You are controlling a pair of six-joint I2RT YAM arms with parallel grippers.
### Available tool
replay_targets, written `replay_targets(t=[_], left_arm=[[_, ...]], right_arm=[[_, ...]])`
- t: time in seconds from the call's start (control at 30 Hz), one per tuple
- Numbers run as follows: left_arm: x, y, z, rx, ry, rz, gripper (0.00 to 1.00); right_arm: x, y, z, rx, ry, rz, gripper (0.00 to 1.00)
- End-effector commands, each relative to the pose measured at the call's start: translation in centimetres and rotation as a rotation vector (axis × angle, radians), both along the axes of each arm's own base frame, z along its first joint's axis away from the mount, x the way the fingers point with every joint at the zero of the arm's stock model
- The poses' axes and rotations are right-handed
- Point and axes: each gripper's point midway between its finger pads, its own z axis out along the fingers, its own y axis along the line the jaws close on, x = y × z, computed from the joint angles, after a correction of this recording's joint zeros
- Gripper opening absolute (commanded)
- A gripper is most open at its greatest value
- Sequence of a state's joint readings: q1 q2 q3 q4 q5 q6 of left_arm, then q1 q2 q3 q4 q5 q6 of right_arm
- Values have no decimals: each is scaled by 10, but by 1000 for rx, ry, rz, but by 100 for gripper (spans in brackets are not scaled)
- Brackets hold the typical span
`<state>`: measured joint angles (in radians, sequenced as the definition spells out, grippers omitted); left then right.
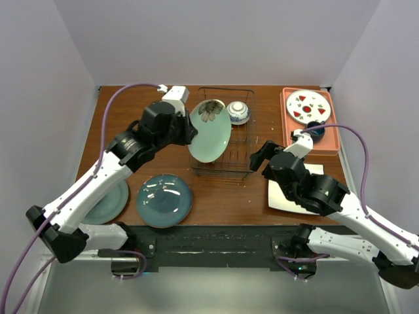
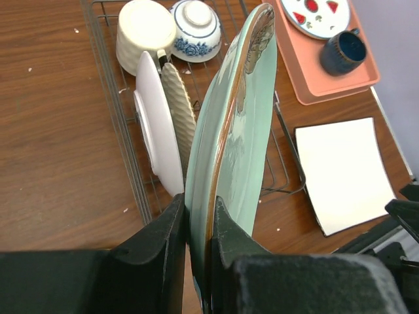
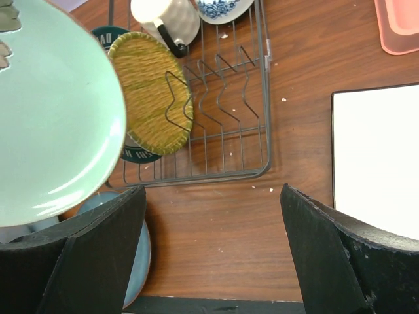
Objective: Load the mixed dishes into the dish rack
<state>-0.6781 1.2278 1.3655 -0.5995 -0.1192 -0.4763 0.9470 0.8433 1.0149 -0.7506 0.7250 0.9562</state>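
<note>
1. The left gripper [image 2: 198,219] pinches the green plate [image 2: 239,124] by its near rim, fingers pressed tight on both faces.
2. The plate hangs on edge over the near half of the rack [image 2: 108,72], not yet seated in the wires.
3. Here's the line-up that matters. The plate's edge runs straight away from the gripper, roughly parallel to the standing plates [image 2: 157,124] just to its left in the wrist view. Free slots lie below it and to their right, so this looks like a plain drop with the plate kept upright.
4. The mug [image 2: 144,33] and bowl [image 2: 196,26] sit at the rack's far end, seemingly clear of that path.
5. The right gripper [image 3: 213,196] is spread wide and empty over the table [image 3: 262,248], between the rack and the square plate [image 3: 380,157]. That plate is the right arm's nearer pick.
6. The teal plate [image 1: 164,199] lies flat on the left arm's side.
</note>
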Motion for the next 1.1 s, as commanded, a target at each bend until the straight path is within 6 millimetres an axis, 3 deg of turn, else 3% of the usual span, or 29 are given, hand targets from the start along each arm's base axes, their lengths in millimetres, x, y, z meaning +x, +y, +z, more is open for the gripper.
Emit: replay_targets(t=[0.0,0.23,0.5,0.77,1.07], left_arm=[[24,-6,76,-66,-212,121,0],[39,-29,75,41,-239,195,0],[58,-51,48,190,-222,276,0],[70,-44,16,322,-216,407,0],[70,-46,-16,406,-205,466,0]], right_arm=[[4,-12,3,14,-25,-83,87],[2,-18,-5,-4,-9,-102,88],[-1,-24,-12,5,-1,-118,88],[-2,-25,-17,-2,9,-124,88],[-2,-23,-22,0,15,-125,88]])
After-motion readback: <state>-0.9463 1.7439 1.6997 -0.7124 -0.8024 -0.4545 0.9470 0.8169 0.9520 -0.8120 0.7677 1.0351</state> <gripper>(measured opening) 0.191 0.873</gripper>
